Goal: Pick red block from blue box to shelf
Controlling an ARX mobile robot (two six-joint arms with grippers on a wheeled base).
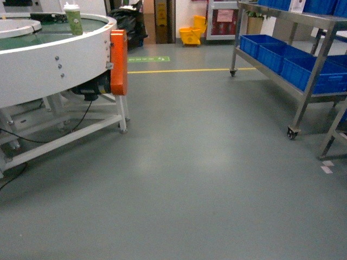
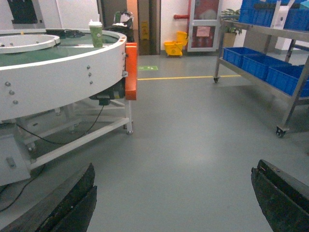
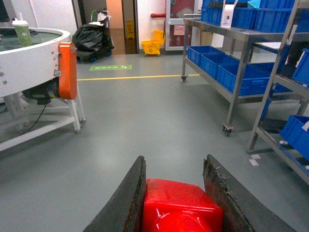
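The red block [image 3: 178, 203], glossy and cube-shaped, sits clamped between the two dark fingers of my right gripper [image 3: 175, 159], which is shut on it above the grey floor. My left gripper [image 2: 175, 166] is open, its fingers wide apart with only floor between them. The shelf [image 1: 303, 19], a steel rack on castors, stands at the right in the head view and shows as the shelf [image 3: 231, 34] ahead and to the right of the held block. Blue boxes are in view. Neither gripper shows in the head view.
A round white conveyor table [image 1: 54, 70] with an orange guard [image 1: 118, 62] and a cup [image 1: 72, 19] fills the left. Royal-blue crates [image 1: 282, 57] sit on the shelf's lower tier. A second rack [image 3: 285, 82] stands nearer right. A yellow mop bucket [image 1: 192, 33] is far back.
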